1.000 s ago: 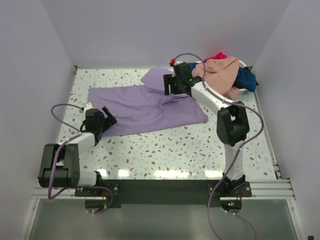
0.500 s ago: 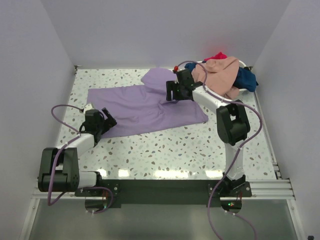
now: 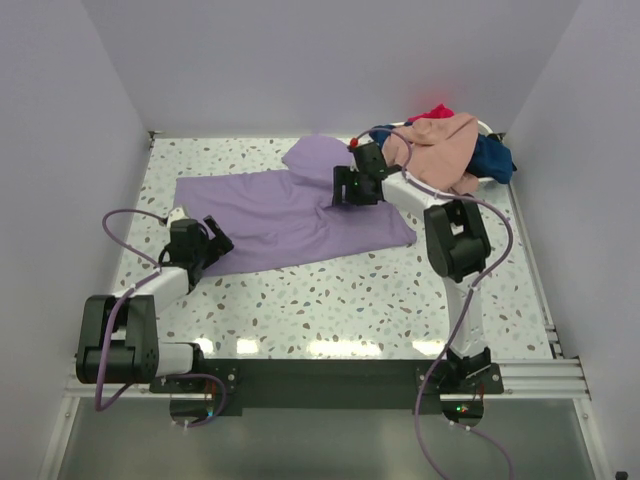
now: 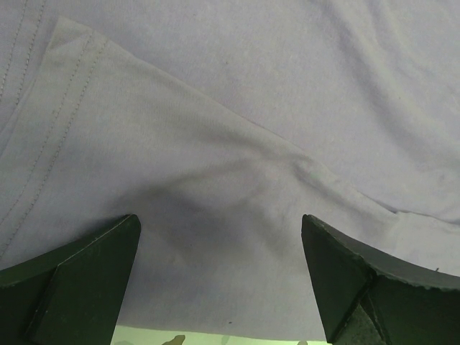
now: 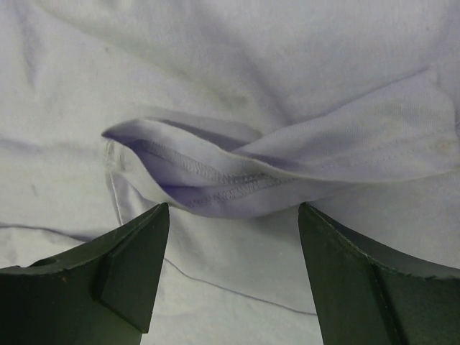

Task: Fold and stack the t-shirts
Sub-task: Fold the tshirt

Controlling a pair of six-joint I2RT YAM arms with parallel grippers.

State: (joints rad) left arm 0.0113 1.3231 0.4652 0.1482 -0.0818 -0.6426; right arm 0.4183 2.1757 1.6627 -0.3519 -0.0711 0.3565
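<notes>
lavender shirt [image 3: 290, 215] lies spread on the table [image 3: 330, 290], long axis left to right. right gripper [image 5: 233, 208] wide open, hem fold [image 5: 215, 172] just ahead between its jaws (nearer arm). left gripper [image 4: 219, 219] wide open over near-left edge.

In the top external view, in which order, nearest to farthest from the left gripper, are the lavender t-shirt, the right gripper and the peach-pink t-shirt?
1. Lavender t-shirt: its near left edge lies right at the left gripper.
2. Right gripper: over the shirt's far right part.
3. Peach-pink t-shirt: at the far right corner.
</notes>
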